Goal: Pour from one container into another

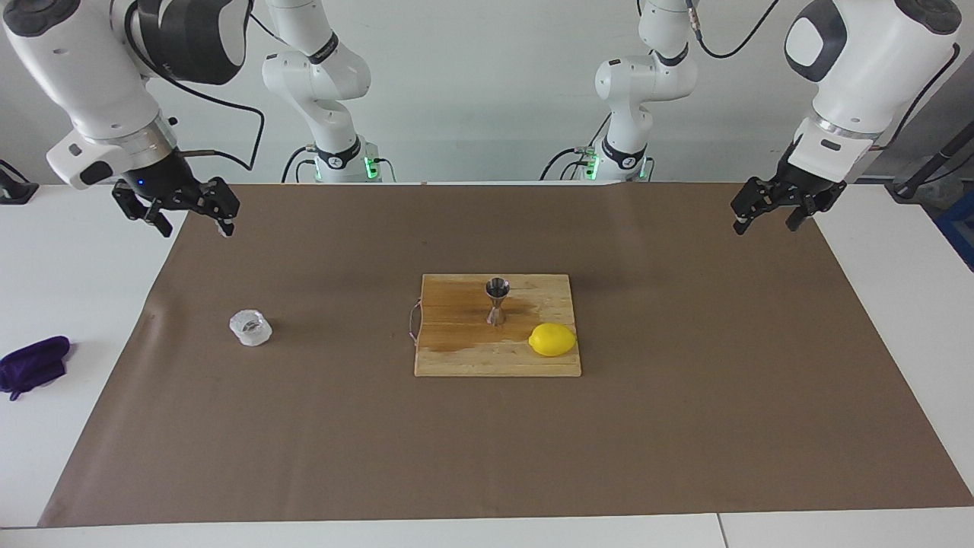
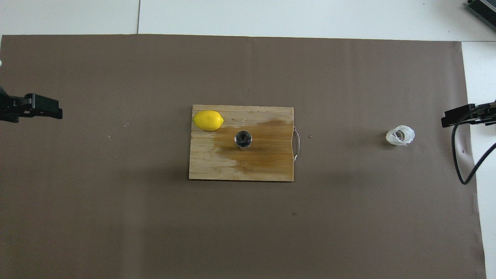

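Meanwhile the plastic cup (image 1: 250, 327) stood alone, the steel jigger (image 1: 497, 301) upright on the wet cutting board (image 1: 464, 358); both right gripper (image 1: 188, 214) and left gripper (image 1: 768, 211) hung raised, fingers seemingly apart, empty.

Both arms hang raised, the left pincer (image 1: 772, 209) and right pincer (image 1: 176, 209) spread open and empty.

The jigger (image 1: 497, 300) is shiny polished metal; the cup (image 1: 250, 327) is cloudy translucent plastic. The cutting board (image 1: 456, 358) is pale wood (partly darkened by a wet-looking stain). Matt brown paper (image 1: 685, 426) covers the smooth white bench (image 1: 76, 289). The lemon (image 1: 552, 339) looks glossy, the purple cloth (image 1: 32, 365) soft.
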`<state>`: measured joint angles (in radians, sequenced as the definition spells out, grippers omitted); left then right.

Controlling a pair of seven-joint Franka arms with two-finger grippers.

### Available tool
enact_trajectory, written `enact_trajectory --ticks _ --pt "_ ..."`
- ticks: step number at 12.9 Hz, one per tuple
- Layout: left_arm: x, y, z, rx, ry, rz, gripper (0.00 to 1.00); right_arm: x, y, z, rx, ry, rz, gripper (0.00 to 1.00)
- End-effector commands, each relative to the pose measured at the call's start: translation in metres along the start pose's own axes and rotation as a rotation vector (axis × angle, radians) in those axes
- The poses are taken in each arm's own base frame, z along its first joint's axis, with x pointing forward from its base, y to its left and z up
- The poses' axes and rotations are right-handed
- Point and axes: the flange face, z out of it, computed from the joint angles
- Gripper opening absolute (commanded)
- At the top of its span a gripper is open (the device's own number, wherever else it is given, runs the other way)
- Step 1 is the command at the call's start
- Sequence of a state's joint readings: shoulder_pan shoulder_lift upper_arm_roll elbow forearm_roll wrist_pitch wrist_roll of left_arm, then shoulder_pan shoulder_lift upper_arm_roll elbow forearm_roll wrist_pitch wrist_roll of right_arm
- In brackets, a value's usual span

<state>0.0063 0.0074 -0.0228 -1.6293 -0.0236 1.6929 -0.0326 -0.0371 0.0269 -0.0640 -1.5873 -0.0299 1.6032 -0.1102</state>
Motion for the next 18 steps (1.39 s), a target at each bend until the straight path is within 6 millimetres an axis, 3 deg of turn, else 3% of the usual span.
enact_trajectory --ticks 1,3,5,7,10,18 --pt "-0.005 -0.002 -0.001 0.019 -0.005 0.003 1.00 -0.006 -0.022 -0.025 0.001 -0.035 0.078 1.00" --pt "-0.005 -0.002 -0.001 0.018 -0.005 0.003 1.00 -0.012 -0.038 -0.032 0.076 -0.037 0.132 1.00" --pt "-0.005 -0.002 -0.002 0.018 -0.004 0.003 1.00 -0.020 -0.034 -0.029 0.109 -0.057 0.137 1.00" --pt "-0.005 -0.002 -0.001 0.018 -0.005 0.003 1.00 -0.014 -0.044 -0.032 0.100 -0.021 0.095 1.00" --pt "-0.005 -0.002 -0.001 0.018 -0.005 0.003 1.00 -0.008 -0.028 -0.039 0.087 -0.007 0.090 1.00" --pt "-0.005 -0.002 -0.001 0.018 -0.005 0.003 1.00 -0.022 -0.014 -0.017 0.033 -0.020 0.037 1.00"
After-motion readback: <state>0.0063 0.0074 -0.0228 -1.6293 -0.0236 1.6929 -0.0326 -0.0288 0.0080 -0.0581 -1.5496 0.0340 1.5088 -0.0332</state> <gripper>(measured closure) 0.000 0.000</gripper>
